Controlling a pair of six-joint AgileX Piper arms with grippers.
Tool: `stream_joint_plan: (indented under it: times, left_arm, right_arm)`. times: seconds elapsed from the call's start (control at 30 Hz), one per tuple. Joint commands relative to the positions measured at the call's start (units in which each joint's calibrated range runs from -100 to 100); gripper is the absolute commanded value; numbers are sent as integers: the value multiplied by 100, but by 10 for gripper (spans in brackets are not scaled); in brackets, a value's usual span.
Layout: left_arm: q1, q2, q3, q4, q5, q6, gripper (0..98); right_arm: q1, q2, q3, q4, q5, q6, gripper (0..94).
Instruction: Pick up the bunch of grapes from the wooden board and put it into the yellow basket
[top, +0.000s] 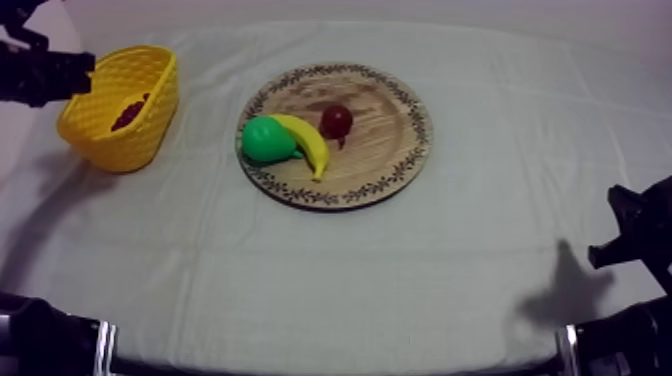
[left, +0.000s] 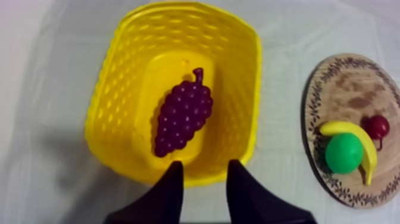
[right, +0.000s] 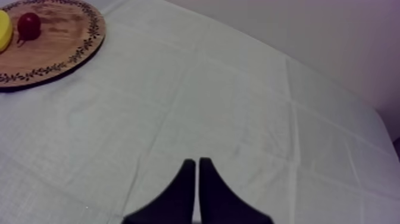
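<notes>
One bunch of grapes (left: 183, 119), and it's lying in the bottom of the yellow basket (left: 112, 110), stem end pointing away from me. My left jaws are apart w/ nothing between them, hanging over the basket's near rim, not touching the grapes. Basket sits at the left side of the worktop (top: 350, 285), well apart from the wooden board (top: 385, 160). On the board: green pear (top: 265, 140) touching the banana (top: 310, 148), small red fruit (top: 336, 121) just beside them. Right jaws are together in a narrow wedge over bare worktop, away from the board, holding nothing.
</notes>
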Motion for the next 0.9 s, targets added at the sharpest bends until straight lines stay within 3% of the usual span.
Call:
stream_joint_plan:
  times: [0.0,0.1,0.17,0.23,0.5,0.87]
  left_arm:
    - [9,-1409,1063,6,-319,2,234]
    - [32,-2193,1720,-47,-613,80,182]
    - [51,-2699,2131,-184,-794,365,105]
    - [61,-3201,2505,-262,-899,447,52]
    - [134,-5081,3968,-338,-1112,59,3]
    - [96,-6463,4806,-303,-1036,10,0]
  right_arm:
    - [-1,0,0,-1,2,-2,3]
    - [-1,0,0,-1,2,-2,3]
    - [-1,0,0,-1,2,-2,3]
    - [-1,0,0,-1,2,-2,3]
    - [-1,0,0,-1,2,-2,3]
    - [-1,0,0,-1,2,-4,3]
